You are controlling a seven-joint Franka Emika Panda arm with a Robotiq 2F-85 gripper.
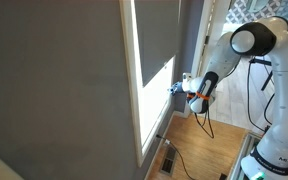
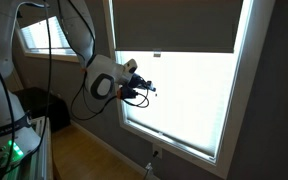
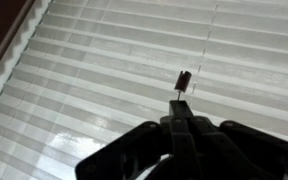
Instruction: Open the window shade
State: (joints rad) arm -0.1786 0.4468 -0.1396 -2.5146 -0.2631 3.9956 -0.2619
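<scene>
So the window shade [image 2: 179, 25] is sitting along the top of the frame in an exterior view. It's covering only the upper part of the glass, and its straight bottom edge is running level from side to side inside the white window frame [image 2: 240, 110]. Everything under that edge is glowing bright. The arm [image 2: 76, 45] is reaching in from the upper left of the frame and bending down toward the middle. The claw [image 2: 150, 89] is hanging centre-left in front of the lit glass, below the shade's bottom edge and not touching it. A small dark tab [image 2: 156, 56] is dangling well below that bottom edge, just past the claw's tips. In the wrist view the fingers [image 3: 174, 132] are coming up from the bottom middle and looking pinched narrow, basically pressed together. The tab is showing just past their tips in the centre of the frame, against pale horizontal stripes [image 3: 94, 70]. Honestly I can't tell whether the tips are touching it or holding anything. The grey wall [image 1: 54, 80] is filling the left half of an exterior view, and the wooden floor [image 1: 199, 145] is showing at the lower right.
</scene>
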